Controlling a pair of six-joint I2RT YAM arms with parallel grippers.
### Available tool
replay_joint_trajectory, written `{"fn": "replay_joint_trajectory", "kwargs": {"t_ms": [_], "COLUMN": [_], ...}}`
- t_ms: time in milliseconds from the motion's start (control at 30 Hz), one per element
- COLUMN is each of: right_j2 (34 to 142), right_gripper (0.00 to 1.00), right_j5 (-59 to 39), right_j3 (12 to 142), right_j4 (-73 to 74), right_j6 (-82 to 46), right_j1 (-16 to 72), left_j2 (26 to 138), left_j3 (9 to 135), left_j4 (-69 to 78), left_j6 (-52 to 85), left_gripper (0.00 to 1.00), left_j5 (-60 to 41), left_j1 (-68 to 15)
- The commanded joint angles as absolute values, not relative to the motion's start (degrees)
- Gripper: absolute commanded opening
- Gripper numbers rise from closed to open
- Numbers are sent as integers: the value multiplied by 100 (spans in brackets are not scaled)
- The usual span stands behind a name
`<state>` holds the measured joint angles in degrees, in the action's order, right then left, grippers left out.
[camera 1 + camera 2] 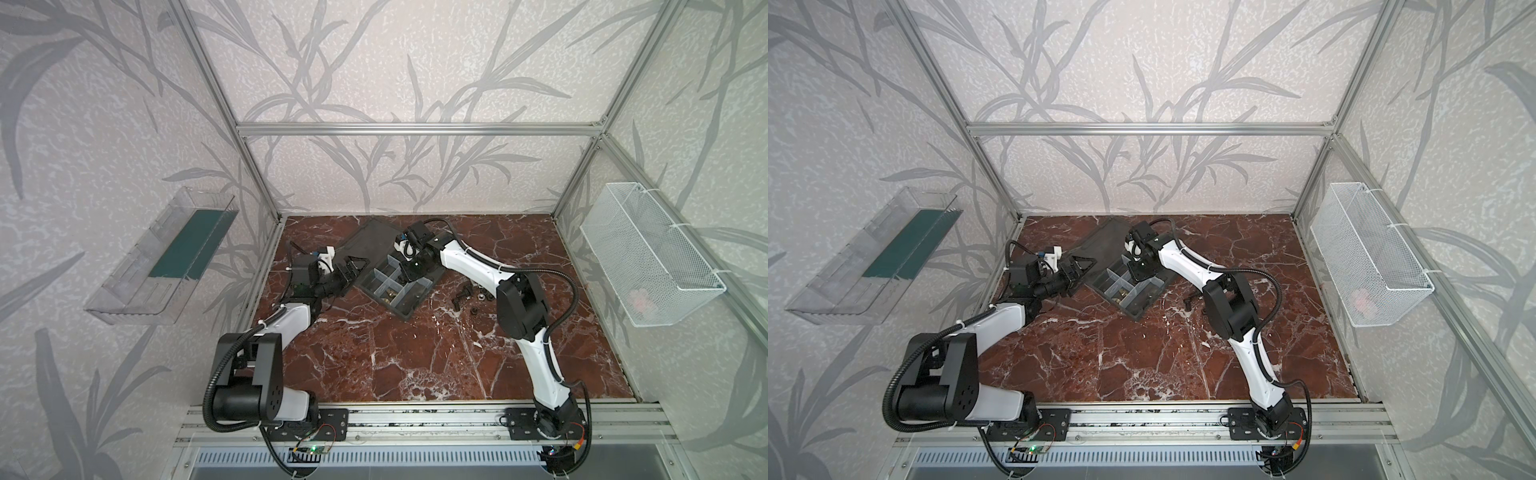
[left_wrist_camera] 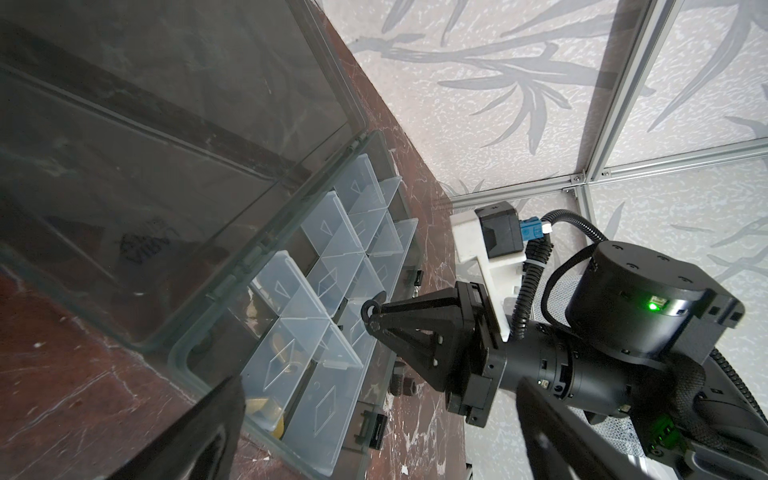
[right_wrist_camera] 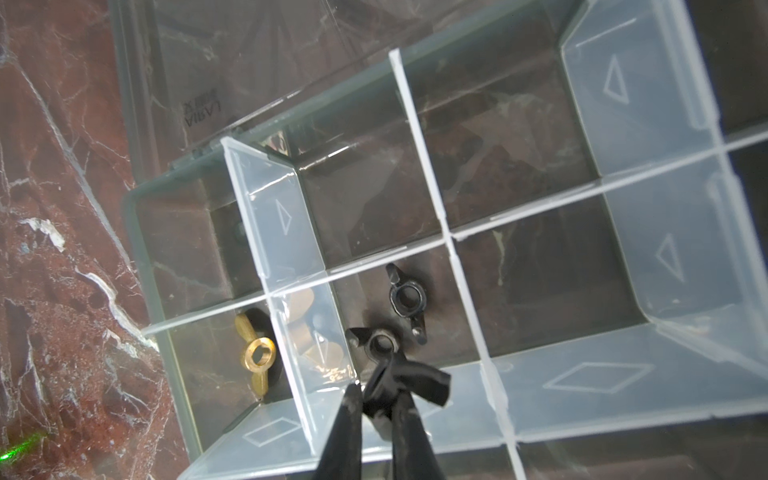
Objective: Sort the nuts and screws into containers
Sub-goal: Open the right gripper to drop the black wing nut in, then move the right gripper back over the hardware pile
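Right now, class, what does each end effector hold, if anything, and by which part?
The right end effector pinches a black wing nut by one wing. The left end effector is open and holds nothing.

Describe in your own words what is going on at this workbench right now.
Small hardware is being sorted into an open organizer box. The right end effector pinches a black wing nut by one wing, just above a cell where another black wing nut lies. A brass wing nut sits in the neighbouring cell. The left end effector hovers open and empty beside the box. Loose screws and nuts lie on the marble table beyond the box, not yet sorted.
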<state>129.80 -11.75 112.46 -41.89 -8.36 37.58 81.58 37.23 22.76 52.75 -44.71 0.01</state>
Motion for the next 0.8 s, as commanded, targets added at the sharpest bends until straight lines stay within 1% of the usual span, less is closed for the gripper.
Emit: {"fn": "replay_joint_trajectory", "kwargs": {"t_ms": [0, 200, 267, 367, 567, 767], "right_j2": [13022, 12890, 12782, 12309, 10976, 10082], "right_gripper": [24, 37, 38, 39, 40, 43], "right_j5": [-1116, -1156, -1053, -734, -165, 274], "right_j3": [11471, 11479, 11513, 11232, 9700, 8019], "right_j4": [-4356, -4372, -4492, -4570, -4538, -4788], "right_j6": [-752, -688, -634, -602, -941, -1527], "right_j1": [3790, 3792, 3790, 3782, 3556, 3142], "left_j2": [7981, 7967, 7980, 7987, 8049, 8040], "left_j3": [3647, 3639, 3634, 3633, 3713, 3801], "left_j4": [2415, 2418, 2425, 2426, 2410, 2286], "left_j6": [5356, 5354, 5359, 5366, 5395, 5331], "left_gripper": [100, 100, 100, 100, 100, 100], "left_j5": [-4544, -4542, -4542, -4527, -4487, -4506], "left_j1": [9, 5, 9, 13, 3, -2]}}
